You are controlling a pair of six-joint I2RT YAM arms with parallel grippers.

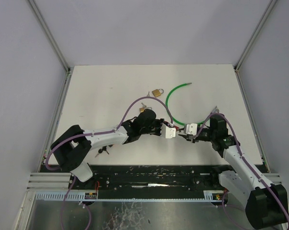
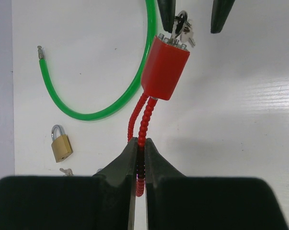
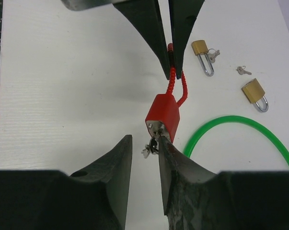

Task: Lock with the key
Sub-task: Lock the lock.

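Left fingers [image 2: 120, 167]: pinched shut on the beaded red cable [image 2: 143, 120] (no gap shows between them).
Right fingers [image 3: 120, 163]: partly open around the key [image 3: 154, 143], which lies against one finger; the other stands clear.
Red lock [image 3: 163, 115]: between both pairs of fingers, over the desk [image 3: 63, 72], with the key at its base.
Hard to make out: how deep the key sits.
Nearby: green tube [image 3: 221, 122]; brass padlocks [image 3: 202, 48] [image 3: 253, 90].

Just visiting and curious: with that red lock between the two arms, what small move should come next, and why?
Probably close the right pincer on the key. Its fingers stand apart on either side of the key at the end of the red lock, not yet gripping, while the left pincer is shut on the lock's red cable, steadying it.
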